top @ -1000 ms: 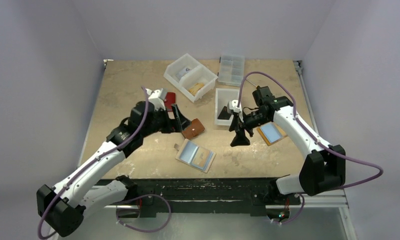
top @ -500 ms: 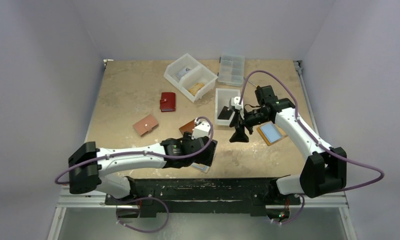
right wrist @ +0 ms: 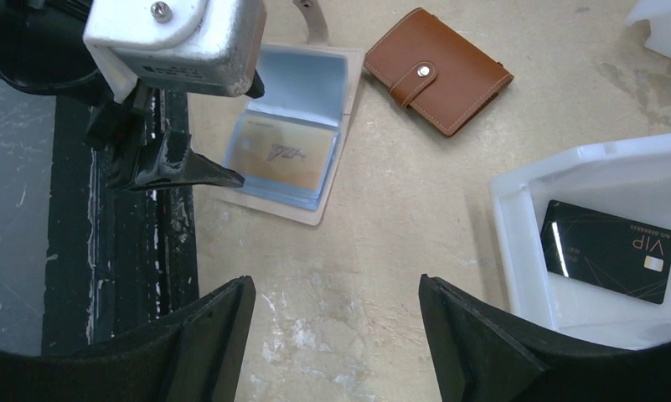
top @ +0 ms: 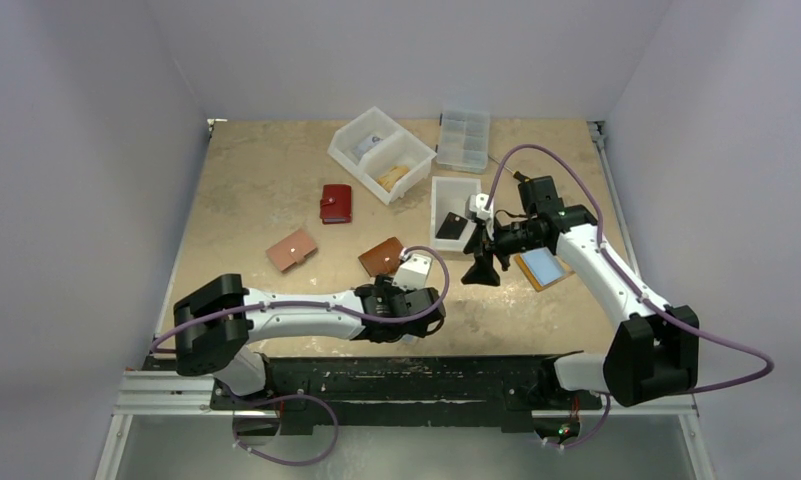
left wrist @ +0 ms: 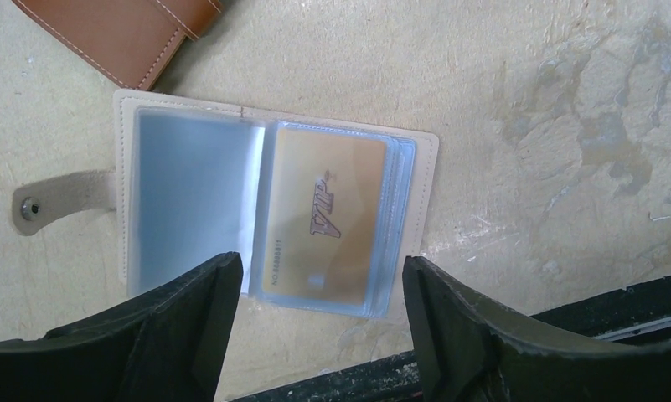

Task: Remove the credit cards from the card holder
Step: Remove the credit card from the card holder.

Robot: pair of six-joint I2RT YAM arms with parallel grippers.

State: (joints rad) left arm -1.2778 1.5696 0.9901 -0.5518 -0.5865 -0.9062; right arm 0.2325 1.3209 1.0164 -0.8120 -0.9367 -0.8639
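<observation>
Gold credit card [left wrist: 323, 218] lies in a clear sleeve of the open card holder [left wrist: 189, 201] at the near edge of the table [left wrist: 566, 126]; black credit card [right wrist: 606, 249] lies in the white bin [right wrist: 516, 243] farther right. Left gripper [left wrist: 319, 264] hovers over the holder, jaws spread and empty; right gripper [right wrist: 333, 285] hangs between holder and bin, jaws spread and empty

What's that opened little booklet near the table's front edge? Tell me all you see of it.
It is a card holder, lying flat and open on the table. Its cover is pale beige with stitched edges and a snap strap sticking out sideways. Inside are clear plastic sleeves; one side shows a gold card marked VIP, the other looks empty. The left gripper hangs open above, seemingly not touching.
</observation>
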